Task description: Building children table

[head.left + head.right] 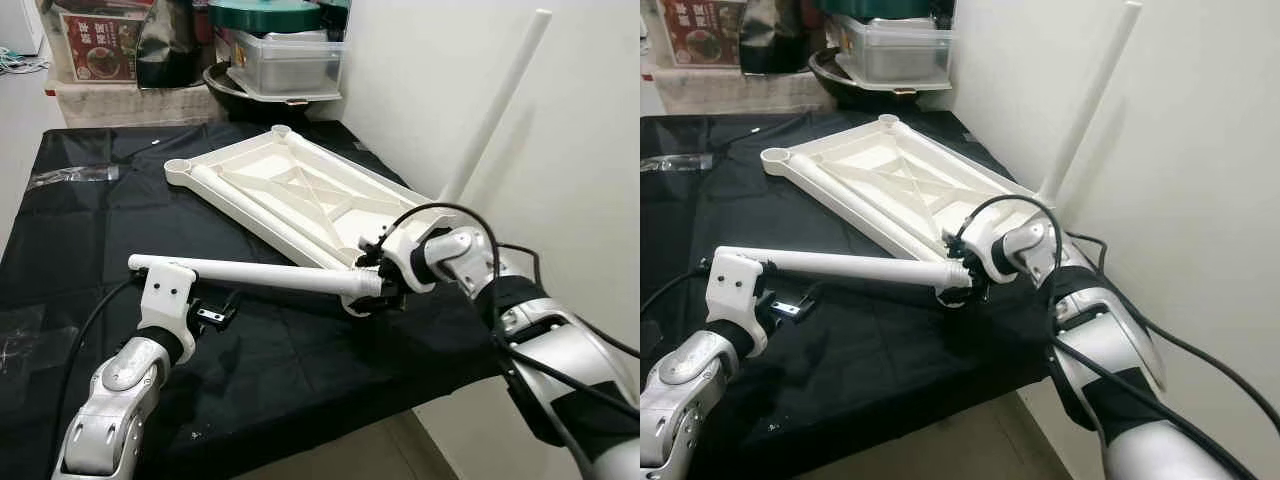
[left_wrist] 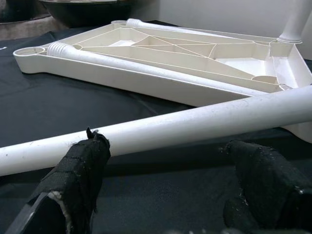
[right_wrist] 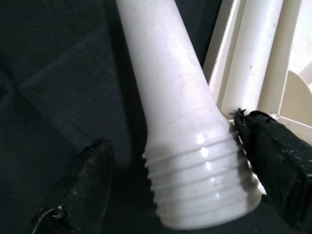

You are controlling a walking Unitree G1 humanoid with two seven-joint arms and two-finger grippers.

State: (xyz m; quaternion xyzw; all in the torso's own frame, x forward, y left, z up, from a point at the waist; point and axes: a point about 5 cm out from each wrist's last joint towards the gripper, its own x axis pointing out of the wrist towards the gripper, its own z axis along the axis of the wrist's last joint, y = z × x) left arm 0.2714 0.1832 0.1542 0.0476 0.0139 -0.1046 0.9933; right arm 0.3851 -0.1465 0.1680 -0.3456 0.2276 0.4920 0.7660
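We have a desk (image 1: 60,250) under a black cloth; at its far edge sit storage boxes (image 1: 285,55) and a dark pan (image 1: 235,88). The white tabletop (image 1: 300,190) lies upside down toward the desk's right edge, ribs up. One leg (image 1: 495,110) stands upright in the corner socket nearest the wall. We judge this as one of four legs fitted. Two more legs (image 1: 255,210) lie flat in the tabletop's underside, not yet fitted; the far corner sockets are empty. The fourth leg (image 1: 260,272) is held level above the desk's front edge, its threaded end beside the tabletop's near corner socket but not in it. The right gripper (image 1: 375,285) is at that threaded end, fingers spread either side of it; whether they press on it we cannot tell. The left gripper (image 1: 215,315) is under the plain end, fingers (image 2: 80,168) well apart, one touching the leg. Remaining: seat this leg, then two more.
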